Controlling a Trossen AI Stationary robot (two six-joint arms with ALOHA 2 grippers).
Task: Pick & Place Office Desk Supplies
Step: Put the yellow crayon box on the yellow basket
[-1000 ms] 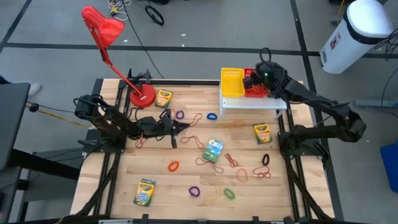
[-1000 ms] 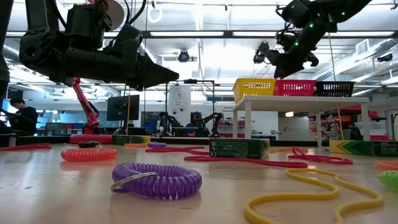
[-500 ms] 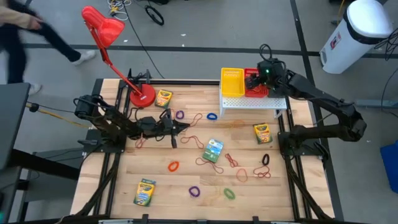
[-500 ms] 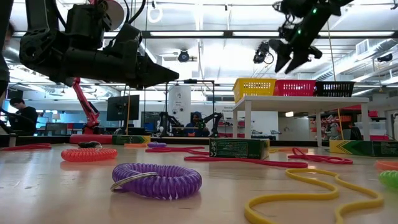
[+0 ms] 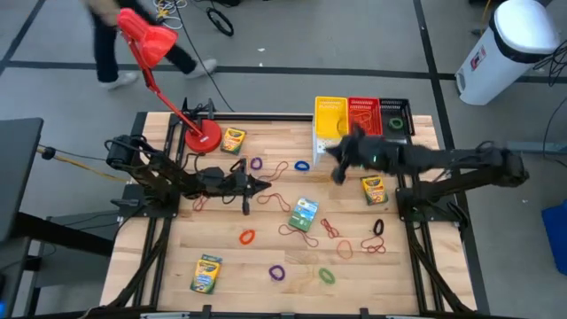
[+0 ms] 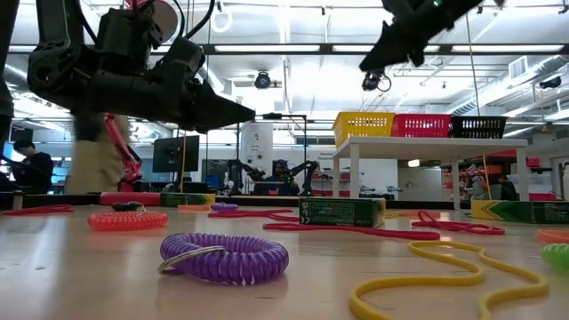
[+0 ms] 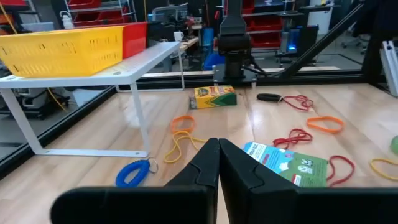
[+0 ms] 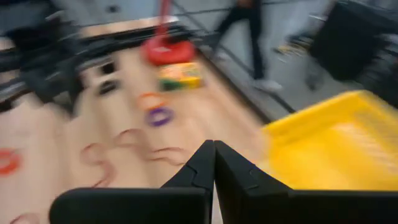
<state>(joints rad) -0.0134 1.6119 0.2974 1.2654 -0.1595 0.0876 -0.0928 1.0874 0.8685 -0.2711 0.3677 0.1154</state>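
A small white shelf (image 5: pixel 359 146) stands at the table's far right part and serves as the landmark: on top of it sit a yellow mesh basket (image 5: pixel 330 116), a red mesh basket (image 5: pixel 364 113) and a black mesh basket (image 5: pixel 395 115) in a row. A red desk lamp (image 5: pixel 168 71) stands well to the shelf's left, with one crayon box (image 5: pixel 233 139) just beside its base. A blue coiled band (image 5: pixel 301 165) lies just left of the shelf, a second crayon box (image 5: pixel 374 190) lies on the near side of it, and a green box (image 5: pixel 304 213) rests further toward the table's middle among red, orange and purple loops. The right gripper (image 5: pixel 335 167) hangs in the air in front of the shelf's left end, its fingers pressed together on nothing, the blue band just to its left and below. The left gripper (image 5: pixel 263 183) waits well left of the shelf, clenched and empty, above a red band. A person walks past beyond the table, near the lamp head.
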